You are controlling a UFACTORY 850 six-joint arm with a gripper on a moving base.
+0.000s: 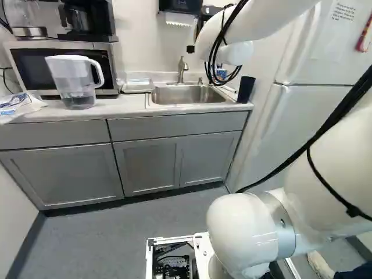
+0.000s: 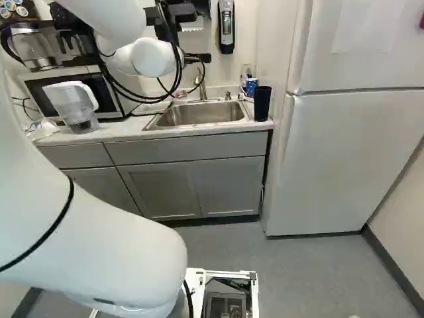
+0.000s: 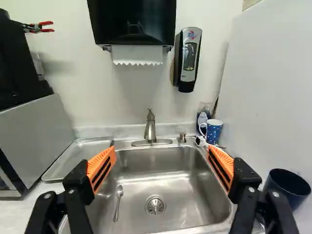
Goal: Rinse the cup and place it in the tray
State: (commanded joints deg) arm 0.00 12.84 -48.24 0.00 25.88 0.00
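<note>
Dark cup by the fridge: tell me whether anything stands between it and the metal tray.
Between the dark cup and tray lies the sink, a spoon low inside. My open gripper seems to hang over it; the faucet, at the back edge, looks clear of the direct path.

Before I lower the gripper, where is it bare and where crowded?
Past the round drain from the metal spoon, the stainless-steel sink is bare. The shallow metal tray by the silver microwave looks bare too. Crowded: the edge towards the white refrigerator, with a blue dotted mug and a dark cylindrical tumbler.
</note>
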